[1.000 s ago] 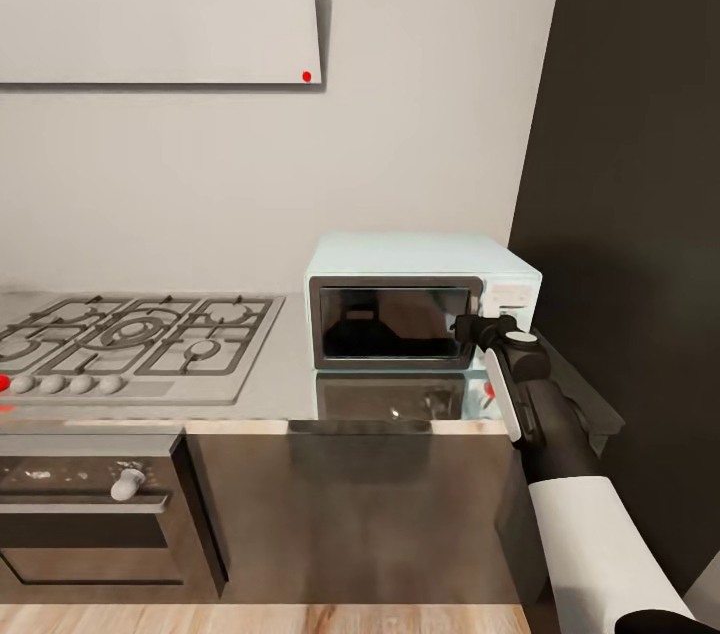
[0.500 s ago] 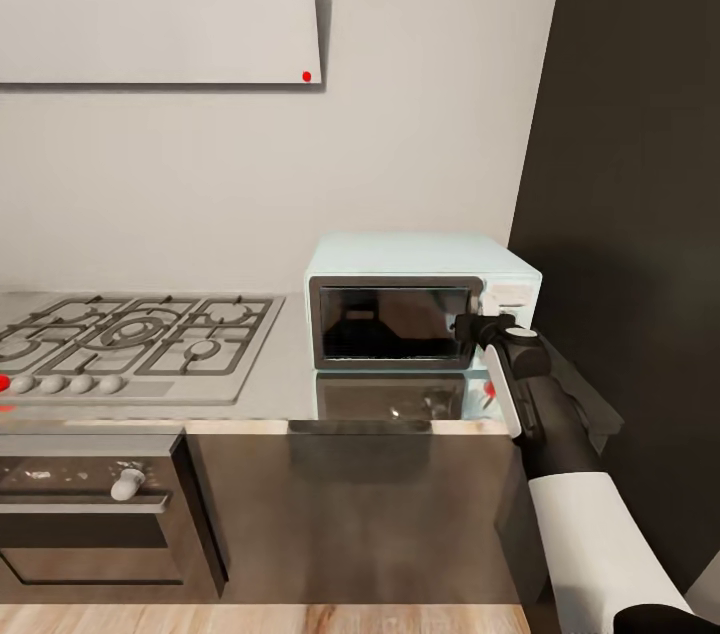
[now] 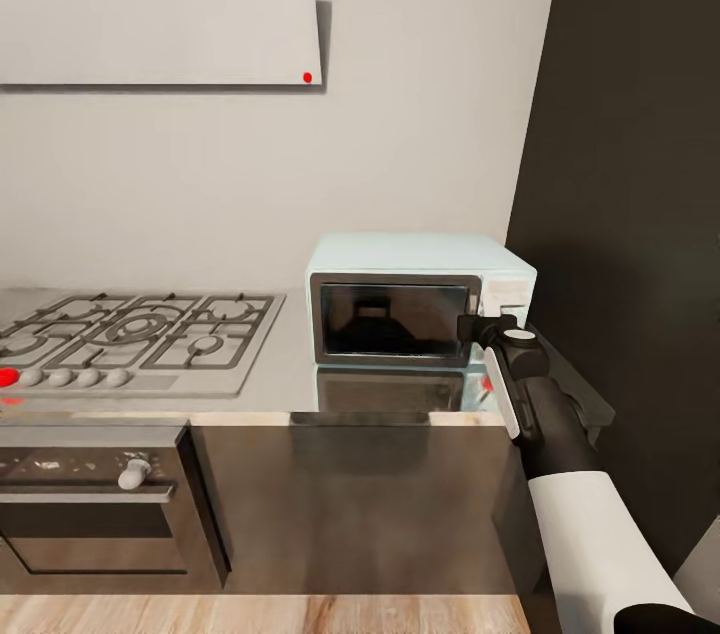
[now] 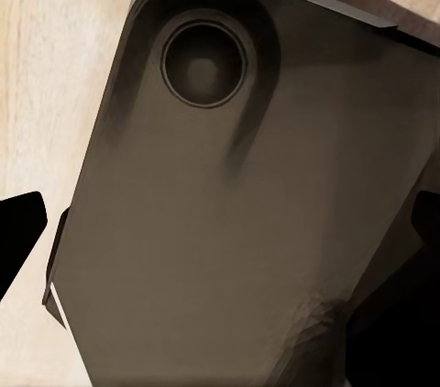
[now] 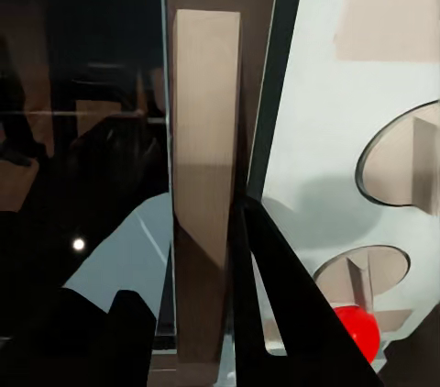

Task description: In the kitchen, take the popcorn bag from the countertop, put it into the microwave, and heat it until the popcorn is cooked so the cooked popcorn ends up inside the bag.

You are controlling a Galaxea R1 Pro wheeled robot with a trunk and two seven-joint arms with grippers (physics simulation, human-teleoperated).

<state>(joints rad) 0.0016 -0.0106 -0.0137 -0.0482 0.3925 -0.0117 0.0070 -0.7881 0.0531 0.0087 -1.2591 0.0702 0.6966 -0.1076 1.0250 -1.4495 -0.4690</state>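
Note:
The mint-blue microwave [image 3: 415, 254] stands on the grey countertop [image 3: 285, 369] against the wall, its dark glass door [image 3: 390, 319] shut. My right gripper [image 3: 478, 326] is at the door's right edge, beside the white control panel [image 3: 507, 294]. In the right wrist view the tan door handle [image 5: 206, 176] stands between my two dark fingers [image 5: 293, 314], which sit close on either side of it. A red dot [image 5: 357, 332] marks the panel. My left gripper [image 4: 220, 231] hangs open over the robot's dark base. The popcorn bag and popcorn are out of view.
A grey gas hob [image 3: 130, 339] with black grates lies left of the microwave. The dark built-in oven [image 3: 95, 514] sits below it. A white range hood [image 3: 160, 14] hangs above. A tall dark cabinet [image 3: 630, 214] closes off the right side. The floor [image 3: 260, 614] is wood.
The whole head view has shifted slightly, so the camera moved. My right gripper stays at the door handle and the door stays shut.

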